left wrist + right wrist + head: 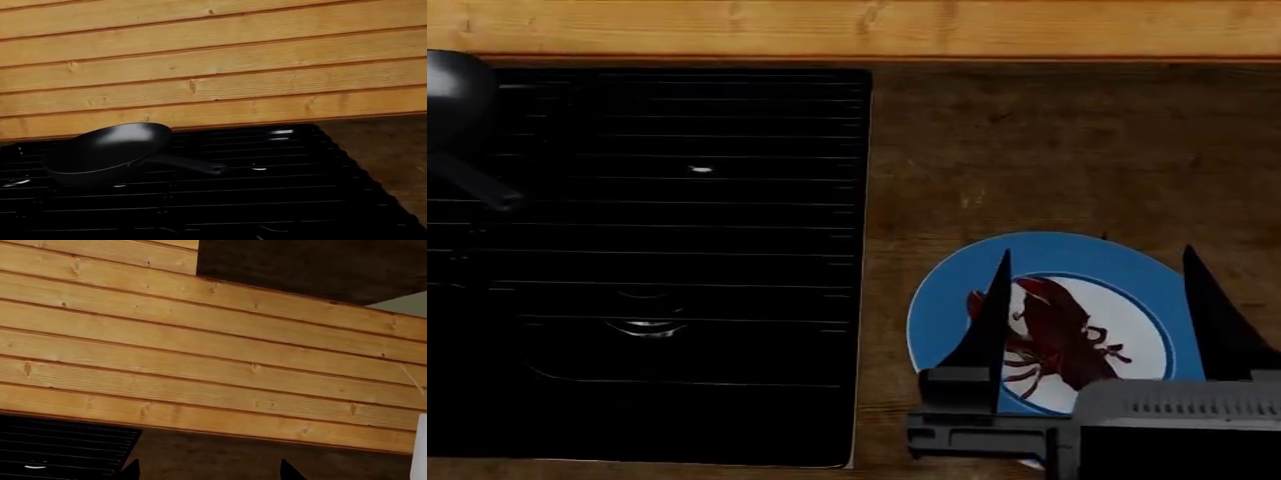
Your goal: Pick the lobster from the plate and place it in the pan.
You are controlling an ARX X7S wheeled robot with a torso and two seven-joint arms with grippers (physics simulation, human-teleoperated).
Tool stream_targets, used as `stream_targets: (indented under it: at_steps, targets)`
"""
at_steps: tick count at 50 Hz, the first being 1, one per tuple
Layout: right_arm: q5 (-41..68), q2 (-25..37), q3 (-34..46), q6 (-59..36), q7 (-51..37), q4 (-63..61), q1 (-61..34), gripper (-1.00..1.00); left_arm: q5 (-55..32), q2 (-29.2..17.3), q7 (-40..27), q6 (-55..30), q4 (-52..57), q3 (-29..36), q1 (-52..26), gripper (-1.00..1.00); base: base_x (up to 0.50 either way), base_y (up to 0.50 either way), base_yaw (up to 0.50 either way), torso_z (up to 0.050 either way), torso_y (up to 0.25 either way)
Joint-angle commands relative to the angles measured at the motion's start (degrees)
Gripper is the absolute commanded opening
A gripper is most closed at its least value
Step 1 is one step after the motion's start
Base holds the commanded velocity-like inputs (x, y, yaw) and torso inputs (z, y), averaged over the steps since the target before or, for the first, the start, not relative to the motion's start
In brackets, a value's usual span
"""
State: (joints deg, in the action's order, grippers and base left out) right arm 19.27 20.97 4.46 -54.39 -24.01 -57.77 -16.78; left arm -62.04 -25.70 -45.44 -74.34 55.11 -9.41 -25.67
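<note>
The dark red lobster (1061, 332) lies on the white centre of the blue-rimmed plate (1054, 250), on the wooden counter at the front right. My right gripper (1097, 253) is open and empty. Its two dark fingers point forward, one on each side of the lobster as seen from the head; I cannot tell its height above the plate. In the right wrist view only its fingertips (131, 470) show, with bare counter between them. The black pan (451, 88) sits at the far left of the stove, and also shows in the left wrist view (107, 150). My left gripper is out of view.
A black ridged stove top (694, 250) fills the left half of the counter. A wooden plank wall (868, 25) runs along the back. The pan's handle (190, 165) points to the side over the stove. Brown wooden counter (1028, 140) lies behind the plate.
</note>
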Motion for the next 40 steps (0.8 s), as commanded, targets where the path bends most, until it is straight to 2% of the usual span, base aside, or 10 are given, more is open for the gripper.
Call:
stream_targets:
  at_steps: [1,18,28,31,40]
  targets:
    - [2.69,-0.05,-2.64,-3.09,1.07,0.32,-1.53,1.00,0.50,-0.37,1.11,4.50,-0.78,-0.84,1.20,1.00,0.00,0.00,0.00,0.000,0.000]
    - [7.07,2.11,-4.17,-7.23,1.06,1.28,-5.82,1.00,1.66,-1.08,1.28,6.16,-1.61,0.33,1.91,1.00,0.00,0.00,0.00,0.000,0.000]
    - [14.96,4.64,-8.86,-18.41,5.44,5.00,-14.85,1.00,1.14,-1.12,0.56,6.20,-1.69,1.02,1.46,1.00,0.00,0.00,0.00,0.000,0.000]
    - [19.40,4.22,-13.46,-23.66,7.93,8.11,-18.26,1.00,1.08,-1.16,0.52,6.43,-1.72,1.11,1.62,1.00,0.00,0.00,0.00,0.000,0.000]
    - [24.89,7.51,-15.03,-31.78,12.08,14.90,-27.24,1.00,1.39,-1.55,0.71,7.32,-1.92,1.36,2.14,1.00,0.00,0.00,0.00,0.000,0.000]
